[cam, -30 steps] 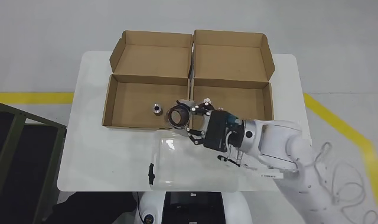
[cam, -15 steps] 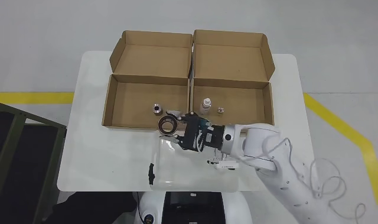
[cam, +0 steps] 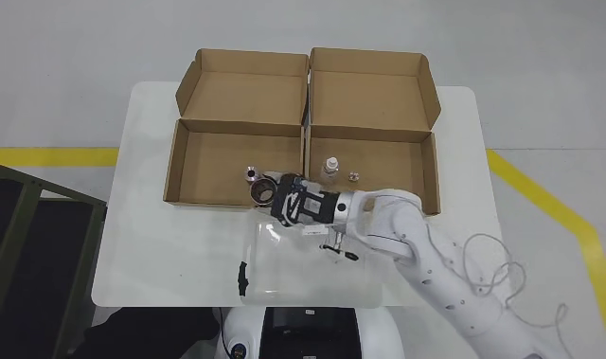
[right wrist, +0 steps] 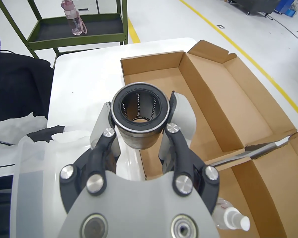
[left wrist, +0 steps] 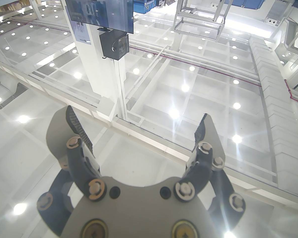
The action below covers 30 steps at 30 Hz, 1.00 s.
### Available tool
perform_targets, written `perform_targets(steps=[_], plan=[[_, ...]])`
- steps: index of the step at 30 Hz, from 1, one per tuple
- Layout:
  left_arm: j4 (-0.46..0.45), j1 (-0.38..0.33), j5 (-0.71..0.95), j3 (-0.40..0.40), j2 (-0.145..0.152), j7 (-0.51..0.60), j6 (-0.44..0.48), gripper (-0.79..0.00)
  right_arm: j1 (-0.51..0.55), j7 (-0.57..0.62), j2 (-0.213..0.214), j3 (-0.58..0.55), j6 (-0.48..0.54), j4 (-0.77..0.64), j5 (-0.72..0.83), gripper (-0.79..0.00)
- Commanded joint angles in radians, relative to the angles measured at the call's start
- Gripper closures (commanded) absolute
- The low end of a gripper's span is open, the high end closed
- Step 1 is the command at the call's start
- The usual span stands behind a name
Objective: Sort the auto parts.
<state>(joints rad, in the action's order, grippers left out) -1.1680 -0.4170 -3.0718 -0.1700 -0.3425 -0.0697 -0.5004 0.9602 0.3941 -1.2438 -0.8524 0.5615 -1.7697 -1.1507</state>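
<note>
The right gripper (right wrist: 141, 115) is clamped on a black cylindrical bearing (right wrist: 140, 120) with a metal rim. Its two fingers press the barrel from opposite sides, and the bearing's open end, lined with rows of small balls, faces the wrist camera. In the top view the bearing (cam: 263, 190) is held at the near wall of the left cardboard box (cam: 204, 170), by the corner where it meets the right cardboard box (cam: 388, 165). A small metal part (cam: 250, 172) lies in the left box just beside the bearing. A white spray bottle (cam: 330, 166) and a tiny metal piece (cam: 352, 176) lie in the right box. A clear plastic container (cam: 303, 264) sits on the white table (cam: 142, 217) in front of the boxes. The left gripper (left wrist: 136, 122) points up toward the ceiling, its jaws spread wide with nothing between them.
</note>
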Motion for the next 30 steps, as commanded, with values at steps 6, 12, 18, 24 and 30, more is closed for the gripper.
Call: perform_targets(steps=[6,12,18,24,30], plan=[[0.000,0.000,0.000,0.000,0.000,0.000,0.000,-0.785,-0.054,0.032,-0.019,0.038,-0.045,0.061,-0.011,0.000],[0.000,0.000,0.000,0.000,0.000,0.000,0.000,-0.785,-0.105,0.041,-0.041,0.076,-0.074,0.138,-0.015,0.000],[0.000,0.000,0.000,0.000,0.000,0.000,0.000,-0.785,-0.147,0.036,-0.062,0.107,-0.098,0.220,-0.014,0.000],[0.000,0.000,0.000,0.000,0.000,0.000,0.000,-0.785,-0.180,0.035,-0.082,0.132,-0.122,0.286,-0.023,0.000],[0.000,0.000,0.000,0.000,0.000,0.000,0.000,-0.785,-0.202,0.041,-0.100,0.150,-0.141,0.341,-0.031,0.000]])
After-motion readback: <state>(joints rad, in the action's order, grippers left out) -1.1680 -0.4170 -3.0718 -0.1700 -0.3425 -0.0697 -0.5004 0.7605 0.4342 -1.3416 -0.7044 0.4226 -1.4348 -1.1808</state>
